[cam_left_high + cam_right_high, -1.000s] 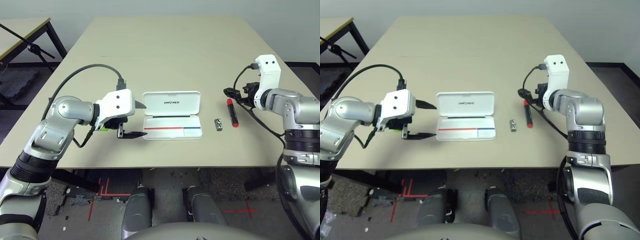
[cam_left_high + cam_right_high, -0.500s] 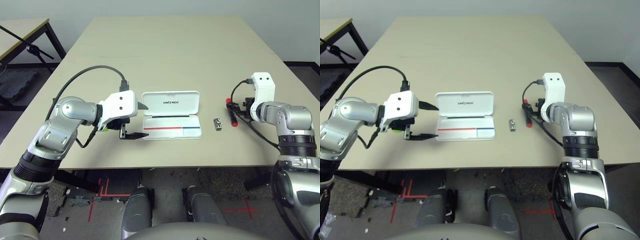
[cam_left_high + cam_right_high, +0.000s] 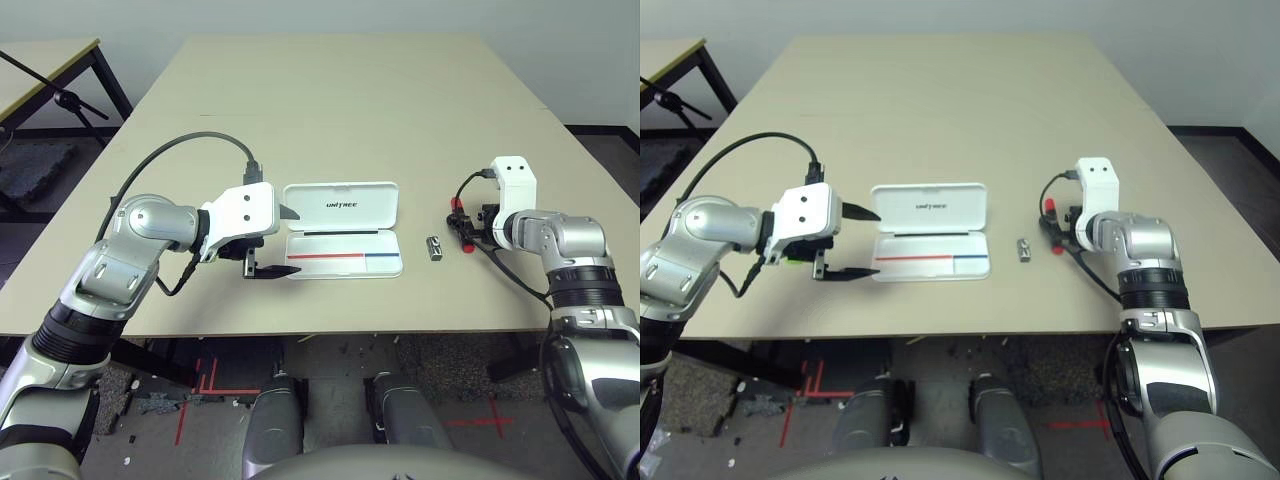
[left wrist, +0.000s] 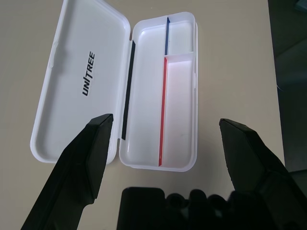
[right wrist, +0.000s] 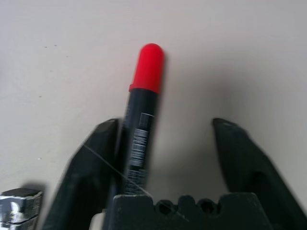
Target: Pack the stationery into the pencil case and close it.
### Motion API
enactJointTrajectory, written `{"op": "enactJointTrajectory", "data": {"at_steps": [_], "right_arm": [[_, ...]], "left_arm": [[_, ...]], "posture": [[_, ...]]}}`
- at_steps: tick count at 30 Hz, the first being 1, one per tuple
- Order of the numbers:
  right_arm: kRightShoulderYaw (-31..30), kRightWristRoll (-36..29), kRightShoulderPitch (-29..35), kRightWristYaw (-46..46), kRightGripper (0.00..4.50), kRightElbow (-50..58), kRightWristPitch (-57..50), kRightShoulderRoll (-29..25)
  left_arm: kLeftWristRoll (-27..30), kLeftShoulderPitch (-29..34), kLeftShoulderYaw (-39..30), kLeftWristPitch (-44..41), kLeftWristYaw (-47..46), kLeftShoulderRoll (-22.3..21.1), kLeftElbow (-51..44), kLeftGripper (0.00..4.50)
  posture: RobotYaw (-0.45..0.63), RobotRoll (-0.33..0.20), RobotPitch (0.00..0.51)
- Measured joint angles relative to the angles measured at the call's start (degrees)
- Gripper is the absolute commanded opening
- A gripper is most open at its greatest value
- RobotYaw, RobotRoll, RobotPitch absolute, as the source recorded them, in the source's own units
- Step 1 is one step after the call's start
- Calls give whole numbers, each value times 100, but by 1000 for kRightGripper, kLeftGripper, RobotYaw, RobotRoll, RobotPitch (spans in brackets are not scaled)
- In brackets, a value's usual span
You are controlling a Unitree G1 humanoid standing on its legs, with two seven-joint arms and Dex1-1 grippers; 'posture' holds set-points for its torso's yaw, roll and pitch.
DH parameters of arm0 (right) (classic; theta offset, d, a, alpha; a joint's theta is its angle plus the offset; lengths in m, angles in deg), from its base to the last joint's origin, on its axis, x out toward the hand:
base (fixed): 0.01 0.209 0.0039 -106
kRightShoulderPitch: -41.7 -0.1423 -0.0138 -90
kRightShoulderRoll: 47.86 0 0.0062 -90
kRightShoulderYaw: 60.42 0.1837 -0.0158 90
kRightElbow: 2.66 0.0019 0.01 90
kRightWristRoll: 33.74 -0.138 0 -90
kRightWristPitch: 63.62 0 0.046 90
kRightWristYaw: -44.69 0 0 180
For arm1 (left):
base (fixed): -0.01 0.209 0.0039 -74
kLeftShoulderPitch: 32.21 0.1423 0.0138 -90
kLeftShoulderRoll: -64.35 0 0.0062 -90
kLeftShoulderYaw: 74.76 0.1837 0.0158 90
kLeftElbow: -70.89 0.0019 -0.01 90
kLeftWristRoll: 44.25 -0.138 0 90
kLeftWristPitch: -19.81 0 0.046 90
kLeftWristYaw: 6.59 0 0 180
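The white pencil case (image 3: 343, 205) lies open at the table's middle, lid flat at the back, its tray (image 4: 180, 103) with the red-and-blue stripe empty. My left gripper (image 3: 280, 242) is open at the case's left end, one finger by the lid and one by the tray. A lime-green bar (image 3: 790, 260) peeks out under that wrist. To the right lies the red marker (image 3: 458, 205). My right gripper (image 5: 165, 124) is down over it, open, with the marker (image 5: 144, 110) against one finger. A small black-and-silver block (image 3: 436, 248) sits between the case and the marker.
The beige table (image 3: 340, 110) stretches bare toward the back. Its front edge runs just below the case. A second table (image 3: 40, 55) and a dark stand are off to the back left.
My right gripper has come down and nearer, onto the marker, and its fingers are still open around it. The left gripper has edged slightly right toward the case.
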Motion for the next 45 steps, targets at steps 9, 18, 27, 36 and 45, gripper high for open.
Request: {"op": "enactJointTrajectory", "data": {"at_steps": [9,18,27,36,45], "right_arm": [[-11,-5,-4,-137,518,-10,-41,-218],[-439,-38,19,-1391,518,479,518,-939],[-1103,-239,139,-3380,518,1654,1139,-1958],[-1800,-337,129,-4946,518,2317,1737,-2321],[-2675,45,-633,-5259,518,2126,2161,-1522]], "left_arm": [[-13,0,11,-2,0,0,2,4500],[-15,1,16,-56,6,-57,2,4500],[-11,2,-28,-44,60,-290,49,4500],[-9,4,-54,43,136,-474,208,4500],[3,-69,-48,42,137,-457,215,4500]], "posture": [[-45,0,67],[-43,0,73],[-40,0,77],[-30,0,65],[-23,0,58]]}}
